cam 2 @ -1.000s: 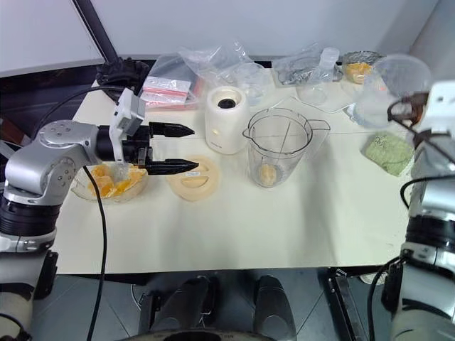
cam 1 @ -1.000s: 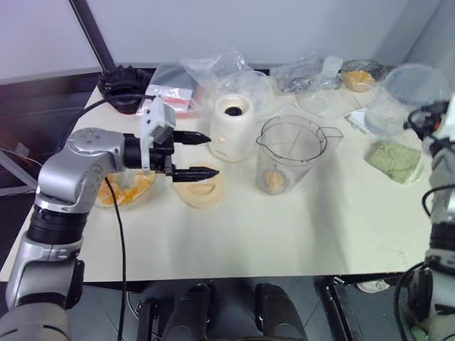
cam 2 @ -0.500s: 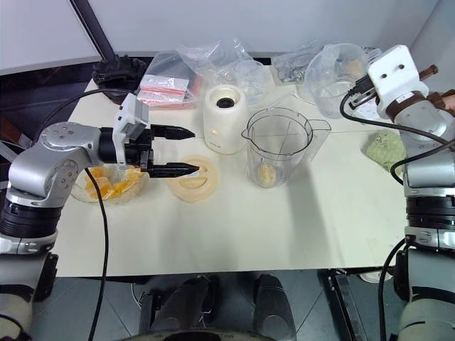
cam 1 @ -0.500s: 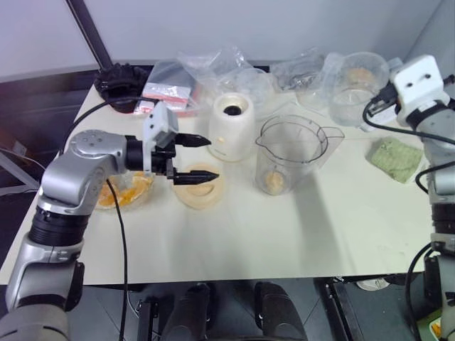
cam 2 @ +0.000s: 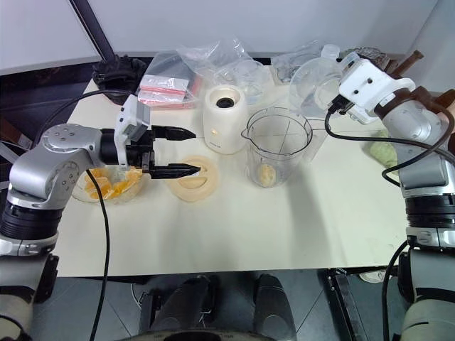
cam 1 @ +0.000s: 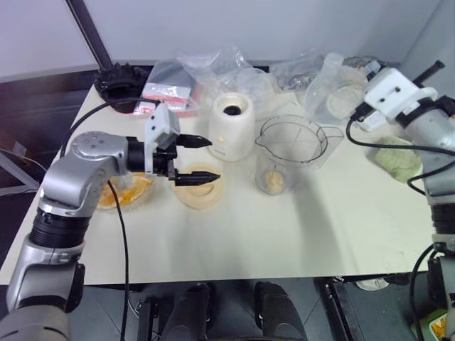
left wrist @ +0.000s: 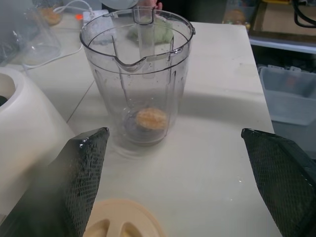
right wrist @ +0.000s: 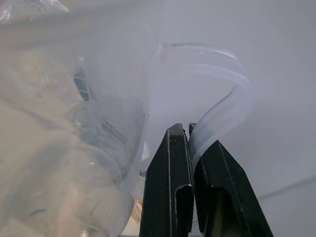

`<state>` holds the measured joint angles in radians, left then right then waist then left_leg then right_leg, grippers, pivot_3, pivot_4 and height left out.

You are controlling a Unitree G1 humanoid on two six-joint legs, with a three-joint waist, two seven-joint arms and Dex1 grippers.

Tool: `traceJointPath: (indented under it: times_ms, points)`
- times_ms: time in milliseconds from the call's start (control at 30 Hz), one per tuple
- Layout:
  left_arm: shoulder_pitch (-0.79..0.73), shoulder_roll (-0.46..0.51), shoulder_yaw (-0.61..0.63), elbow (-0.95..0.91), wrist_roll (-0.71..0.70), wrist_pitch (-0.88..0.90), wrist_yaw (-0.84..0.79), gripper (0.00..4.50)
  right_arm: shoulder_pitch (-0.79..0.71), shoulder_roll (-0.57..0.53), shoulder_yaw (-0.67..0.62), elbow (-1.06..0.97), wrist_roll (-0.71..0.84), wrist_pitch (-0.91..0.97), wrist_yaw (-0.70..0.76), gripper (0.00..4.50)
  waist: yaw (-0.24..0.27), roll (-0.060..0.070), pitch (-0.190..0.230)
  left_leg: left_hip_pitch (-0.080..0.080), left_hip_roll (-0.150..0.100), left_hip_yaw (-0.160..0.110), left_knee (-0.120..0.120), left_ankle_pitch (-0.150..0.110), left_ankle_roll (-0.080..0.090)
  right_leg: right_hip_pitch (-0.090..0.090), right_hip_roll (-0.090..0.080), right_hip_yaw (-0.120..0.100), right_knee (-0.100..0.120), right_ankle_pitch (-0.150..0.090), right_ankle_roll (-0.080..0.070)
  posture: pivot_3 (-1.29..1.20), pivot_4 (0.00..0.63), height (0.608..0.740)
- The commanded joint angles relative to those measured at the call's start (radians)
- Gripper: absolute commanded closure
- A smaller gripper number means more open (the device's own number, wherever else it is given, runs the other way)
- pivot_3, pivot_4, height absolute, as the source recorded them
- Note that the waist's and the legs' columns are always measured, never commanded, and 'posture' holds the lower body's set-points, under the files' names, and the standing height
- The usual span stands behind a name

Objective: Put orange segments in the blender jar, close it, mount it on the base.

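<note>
The right gripper point(right wrist: 191, 136) pinches the handle of a clear plastic cup point(cam 2: 313, 82), tilted far right of the blender jar point(cam 2: 276, 148). It looks like filling: next, tip it over the jar's mouth. The left gripper point(cam 2: 174, 151) hangs open above the lid point(cam 2: 192, 177).

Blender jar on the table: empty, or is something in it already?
Not empty. The blender jar stands upright, uncovered, with one orange piece at its bottom; the rest of it is clear.

cream table point(cam 1: 234, 234), pale wall, maybe grey floor
</note>
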<state>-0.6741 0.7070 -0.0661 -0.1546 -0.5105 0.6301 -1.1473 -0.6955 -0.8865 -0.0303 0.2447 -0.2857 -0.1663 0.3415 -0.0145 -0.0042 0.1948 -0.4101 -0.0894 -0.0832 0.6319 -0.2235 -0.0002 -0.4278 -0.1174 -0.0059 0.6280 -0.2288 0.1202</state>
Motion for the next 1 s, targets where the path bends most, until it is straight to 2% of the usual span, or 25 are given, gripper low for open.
traceJointPath:
  times_ms: [33, 1000]
  points:
    - [-0.002, 0.003, 0.003, -0.027, -0.003, -0.004, 0.003, 0.0, -0.038, -0.023, -0.02, -0.007, -0.022, -0.037, -0.023, 4.48, 0.0, 0.0, 0.0, 0.0, 0.0, 0.0, 0.0, 0.0, 0.0, 0.0, 0.0, 0.0, 0.0, 0.0, 0.0, 0.0, 0.15, 0.74]
    - [0.0, -0.005, -0.009, -0.014, 0.01, -0.023, 0.001, 0.0, -0.051, -0.043, 0.02, 0.028, -0.176, -0.163, -0.056, 4.48, 0.0, 0.0, 0.0, 0.001, 0.0, 0.0, 0.0, 0.001, -0.001, 0.0, 0.0, 0.001, 0.001, 0.0, 0.0, 0.0, 0.15, 0.74]
